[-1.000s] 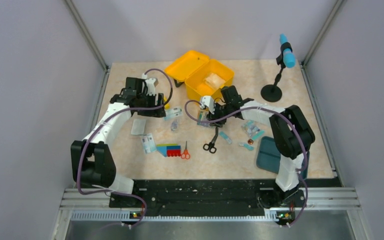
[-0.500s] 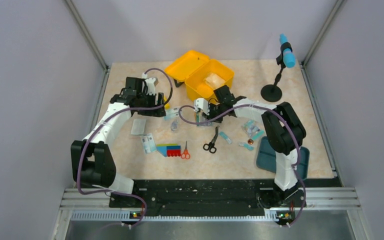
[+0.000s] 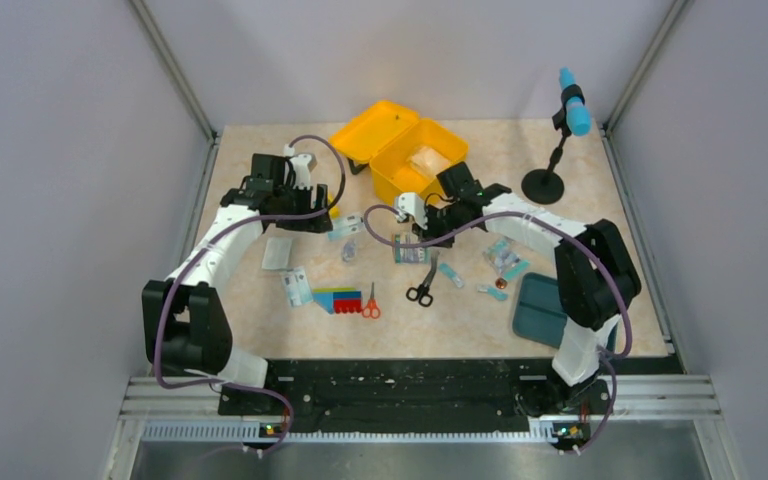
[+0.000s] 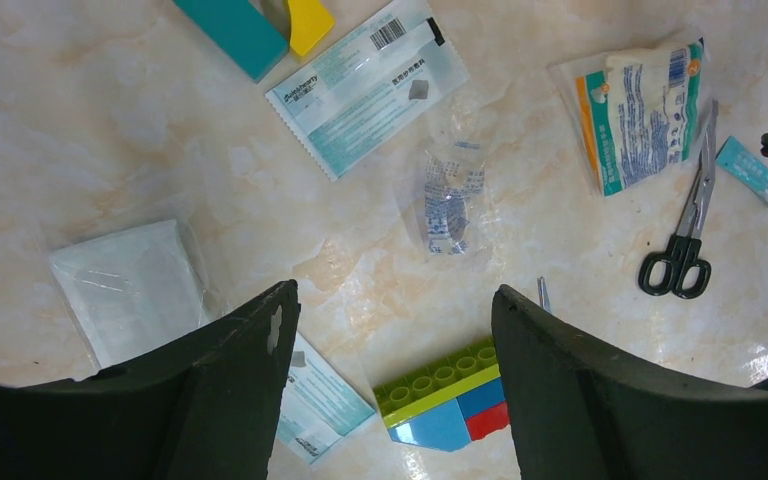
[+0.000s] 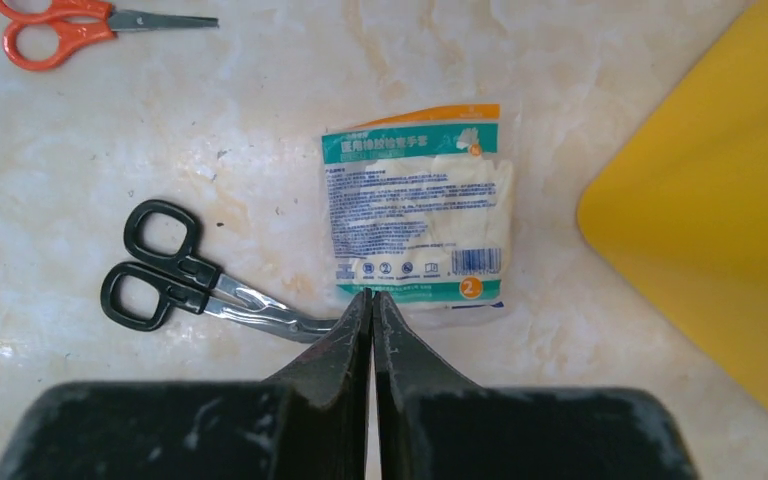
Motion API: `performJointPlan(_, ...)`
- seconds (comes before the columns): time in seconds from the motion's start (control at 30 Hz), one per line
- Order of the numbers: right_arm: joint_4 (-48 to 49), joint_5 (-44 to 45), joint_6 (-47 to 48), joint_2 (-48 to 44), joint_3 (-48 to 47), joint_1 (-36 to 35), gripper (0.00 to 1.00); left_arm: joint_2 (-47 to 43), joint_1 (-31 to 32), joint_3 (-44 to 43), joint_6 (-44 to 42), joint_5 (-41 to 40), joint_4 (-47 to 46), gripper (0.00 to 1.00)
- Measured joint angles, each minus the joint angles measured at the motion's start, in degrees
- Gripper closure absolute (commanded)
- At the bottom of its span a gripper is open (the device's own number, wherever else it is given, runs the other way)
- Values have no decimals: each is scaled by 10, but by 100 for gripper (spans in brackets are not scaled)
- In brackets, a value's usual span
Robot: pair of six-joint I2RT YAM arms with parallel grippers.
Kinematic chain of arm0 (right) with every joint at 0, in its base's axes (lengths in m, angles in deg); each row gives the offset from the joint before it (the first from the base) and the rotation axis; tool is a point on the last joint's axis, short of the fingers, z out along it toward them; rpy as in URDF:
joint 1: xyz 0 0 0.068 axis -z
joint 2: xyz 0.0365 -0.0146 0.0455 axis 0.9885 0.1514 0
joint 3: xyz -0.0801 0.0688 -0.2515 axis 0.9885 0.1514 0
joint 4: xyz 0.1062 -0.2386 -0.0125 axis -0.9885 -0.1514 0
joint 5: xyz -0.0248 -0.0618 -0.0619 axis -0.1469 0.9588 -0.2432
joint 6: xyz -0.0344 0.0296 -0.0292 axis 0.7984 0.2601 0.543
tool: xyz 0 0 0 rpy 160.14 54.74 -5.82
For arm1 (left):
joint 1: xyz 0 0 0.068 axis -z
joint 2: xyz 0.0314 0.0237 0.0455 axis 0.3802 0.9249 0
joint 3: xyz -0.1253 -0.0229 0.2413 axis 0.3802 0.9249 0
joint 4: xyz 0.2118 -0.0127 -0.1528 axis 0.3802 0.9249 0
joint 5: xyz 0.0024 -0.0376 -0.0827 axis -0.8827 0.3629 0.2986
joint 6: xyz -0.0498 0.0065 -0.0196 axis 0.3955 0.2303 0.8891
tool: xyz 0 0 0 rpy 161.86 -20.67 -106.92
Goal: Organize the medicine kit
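Left pincer (image 4: 392, 296) spread wide, facing down; right pincer (image 5: 372, 297) pressed closed, facing down.

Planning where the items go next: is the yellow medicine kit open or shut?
Open: in the top view the medicine kit has its lid folded back beside the base, and a pale packet shows inside.

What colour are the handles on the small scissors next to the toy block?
Orange. The small scissors show best in the right wrist view.
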Motion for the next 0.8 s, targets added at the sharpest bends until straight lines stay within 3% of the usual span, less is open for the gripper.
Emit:
performJointPlan(0.07, -1, -5, -11, -7, -9, 0, 72, 0, 0, 0, 2, 0, -2, 25)
performJointPlan(0.2, 8, 6, -42, 2, -22, 0, 54, 5, 0, 0, 6, 1, -5, 25)
performJointPlan(0.5, 41, 46, -58, 108, -70, 0, 52, 10, 0, 0, 7, 0, -5, 24)
performJointPlan(0.57, 43, 50, -53, 122, -70, 0, 56, 10, 0, 0, 6, -1, -5, 24)
performJointPlan(0.67, 43, 50, -42, 128, -75, 0, 77, 9, 0, 3, 4, -2, -7, 25)
performJointPlan(0.8, 38, 51, -29, 130, -80, 0, 95, 9, 0, 10, 2, -3, -7, 25)
